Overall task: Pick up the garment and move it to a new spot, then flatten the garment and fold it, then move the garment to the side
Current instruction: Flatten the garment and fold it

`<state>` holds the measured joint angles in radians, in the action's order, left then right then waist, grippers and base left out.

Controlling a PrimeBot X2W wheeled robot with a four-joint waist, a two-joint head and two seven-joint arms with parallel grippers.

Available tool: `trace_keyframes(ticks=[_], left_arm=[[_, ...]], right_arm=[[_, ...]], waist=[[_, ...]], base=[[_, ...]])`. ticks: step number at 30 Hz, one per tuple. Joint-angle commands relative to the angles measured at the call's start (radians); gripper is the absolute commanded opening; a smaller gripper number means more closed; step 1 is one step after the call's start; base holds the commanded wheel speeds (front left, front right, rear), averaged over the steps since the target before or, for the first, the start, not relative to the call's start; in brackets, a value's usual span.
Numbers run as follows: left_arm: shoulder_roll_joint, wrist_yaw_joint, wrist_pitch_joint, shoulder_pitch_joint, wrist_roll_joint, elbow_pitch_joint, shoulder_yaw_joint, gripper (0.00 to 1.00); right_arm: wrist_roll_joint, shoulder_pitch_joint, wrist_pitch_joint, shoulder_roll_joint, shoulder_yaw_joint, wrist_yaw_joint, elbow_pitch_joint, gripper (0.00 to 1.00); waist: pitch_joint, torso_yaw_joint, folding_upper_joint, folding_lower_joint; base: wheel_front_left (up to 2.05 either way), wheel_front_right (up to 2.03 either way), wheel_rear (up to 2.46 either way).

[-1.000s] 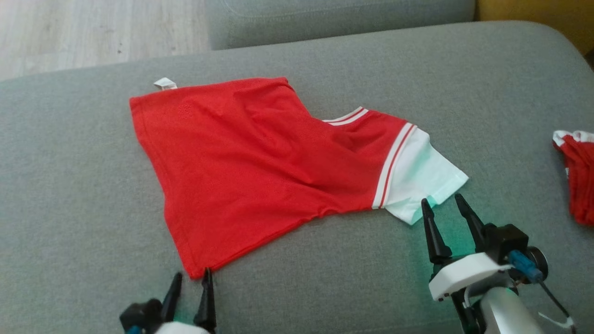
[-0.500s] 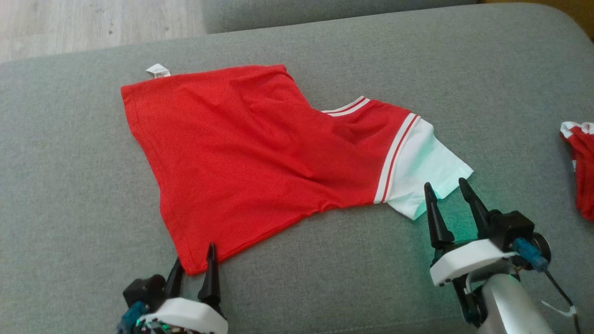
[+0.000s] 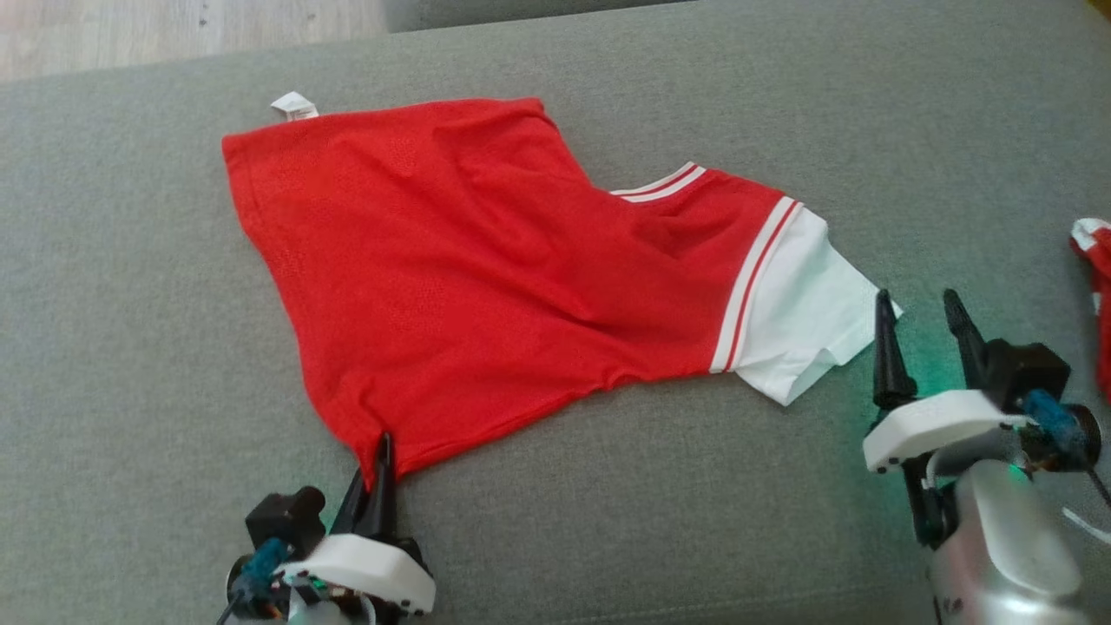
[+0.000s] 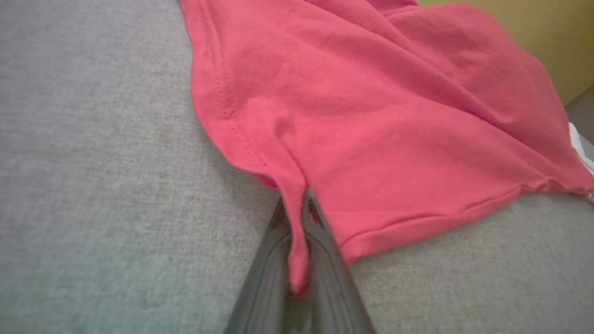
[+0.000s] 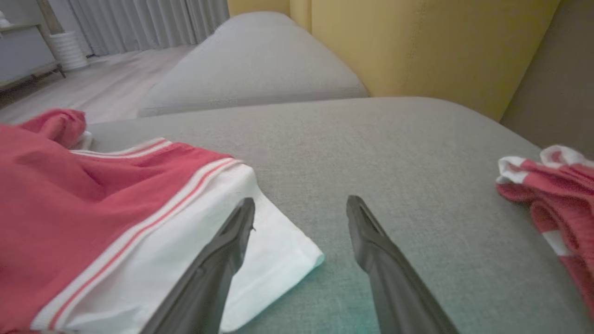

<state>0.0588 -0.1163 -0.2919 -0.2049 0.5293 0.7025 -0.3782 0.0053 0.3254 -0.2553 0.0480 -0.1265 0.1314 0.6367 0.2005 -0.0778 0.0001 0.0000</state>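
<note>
My whole workspace is the broad grey woven sofa cushion [image 3: 660, 521]. The red knit T-shirt [image 3: 451, 260] lies spread over its middle, mostly flat but skewed, with soft ridges running toward its 3 o'clock end. That end is the white sleeve [image 3: 798, 295] with red-and-white striped trim. A small fold near its cuff is part of why I judge the shirt not yet ready for folding. At 3 o'clock on the cushion's edge, well apart from the shirt, sits a crumpled red-and-white cloth [image 3: 1101, 295]. I take it for another garment, though too little of it is in frame to be sure. My right gripper [image 3: 917, 304] hovers just beside the cuff at the shirt's 4 o'clock, its fingers spread wide with nothing between them. One fingertip is at the cuff's edge and the other over bare cushion, lined up, I think, to take that corner. My left gripper [image 3: 382, 456] is at the shirt's 7 o'clock corner, clenched on the hem. Its wrist camera shows a pinch of red fabric drawn into a ridge between the closed fingers. Holding that corner gives me an anchor, and a second hold on the sleeve would let me lift or stretch the cloth. Smallest of all, a small white sewn-in label [image 3: 294, 106] pokes out at the shirt's 11 o'clock corner.
</note>
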Motion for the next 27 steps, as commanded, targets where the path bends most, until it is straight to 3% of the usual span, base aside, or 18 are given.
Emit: trace_keyframes(ticks=[1,15,16,17,18,22,27], left_arm=[[-0.009,-0.014,0.030,-0.010,-0.005,0.017,0.022,0.00],[-0.009,-0.014,0.030,-0.027,-0.043,0.002,0.018,0.00],[-0.009,-0.014,0.030,-0.027,-0.046,0.001,0.021,0.00],[-0.009,-0.014,0.030,-0.027,-0.048,0.000,0.024,0.00],[-0.009,-0.014,0.030,-0.027,-0.049,-0.001,0.027,0.00],[-0.009,-0.014,0.030,-0.023,-0.054,-0.013,0.046,0.00],[-0.009,-0.014,0.030,-0.043,-0.089,-0.094,0.113,0.00]], right_arm=[[-0.018,0.044,-0.006,0.002,0.005,-0.001,0.010,1.00],[-0.086,0.151,-0.006,0.002,-0.069,-0.001,0.318,1.00],[-0.081,0.146,-0.006,0.002,-0.072,-0.001,0.336,0.89],[-0.074,0.141,-0.006,0.002,-0.072,-0.001,0.352,0.39],[-0.066,0.137,-0.006,0.002,-0.068,-0.001,0.365,0.00],[-0.008,0.132,-0.006,0.002,-0.053,-0.001,0.375,0.00],[0.152,0.141,-0.006,0.002,0.026,-0.001,0.224,0.00]], waist=[[0.009,0.008,-0.0001,0.0000],[0.059,0.059,-0.0001,0.0000],[0.059,0.061,-0.0001,0.0000],[0.059,0.062,-0.0001,0.0000],[0.058,0.063,-0.0001,0.0000],[0.042,0.062,-0.0001,0.0000],[0.004,0.055,-0.0001,0.0000]], base=[[0.00,0.00,0.00],[0.00,0.00,0.00],[0.00,0.00,0.00],[0.00,0.00,0.00],[0.00,0.00,0.00],[0.00,0.00,0.00],[0.00,0.00,0.00]])
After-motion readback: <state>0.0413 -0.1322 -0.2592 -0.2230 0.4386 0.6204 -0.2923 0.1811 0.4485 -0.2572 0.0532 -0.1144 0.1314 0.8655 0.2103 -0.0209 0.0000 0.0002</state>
